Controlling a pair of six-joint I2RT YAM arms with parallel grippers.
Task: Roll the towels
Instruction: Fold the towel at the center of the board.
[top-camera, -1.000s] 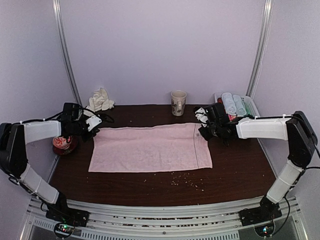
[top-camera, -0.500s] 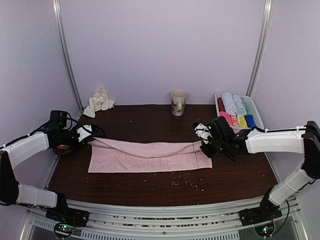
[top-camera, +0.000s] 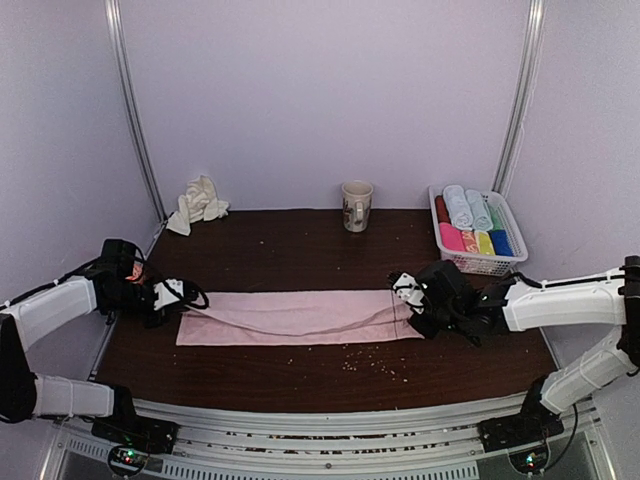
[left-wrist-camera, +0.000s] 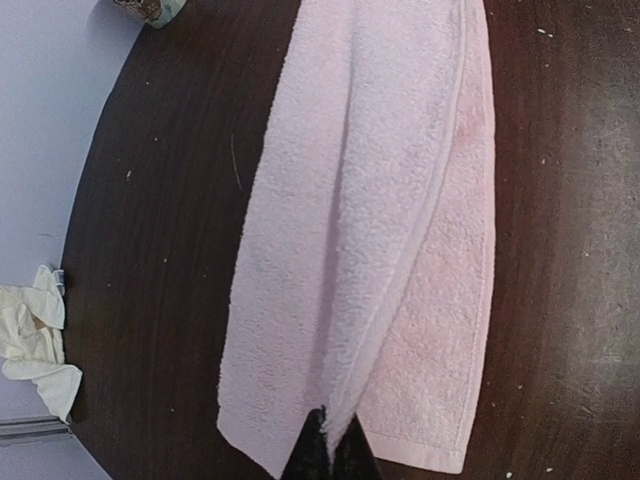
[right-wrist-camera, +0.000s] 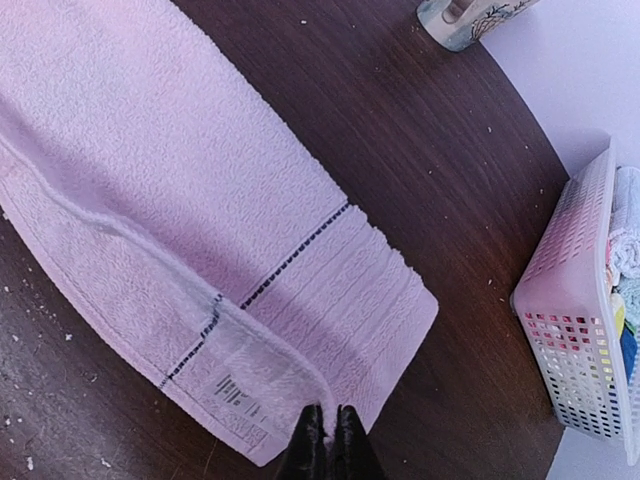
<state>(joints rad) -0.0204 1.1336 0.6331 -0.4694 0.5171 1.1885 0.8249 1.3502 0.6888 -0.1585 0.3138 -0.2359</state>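
Fold almost landed: pink towel (top-camera: 295, 317) now halved lengthwise!
Both clenched on its far edge, left tool (top-camera: 180, 297) and right tool (top-camera: 402, 300) have dragged it over the near half, leaving a narrow strip on the bench (top-camera: 300, 245), ready for rolling. Dark crumb-speckled wood; mug (top-camera: 356, 205), basket (top-camera: 480, 235) behind; lilac walls.

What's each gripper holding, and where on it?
Both pinch the pale pink cloth towel: left gripper on the folded-over edge's left corner, right gripper on its right corner.
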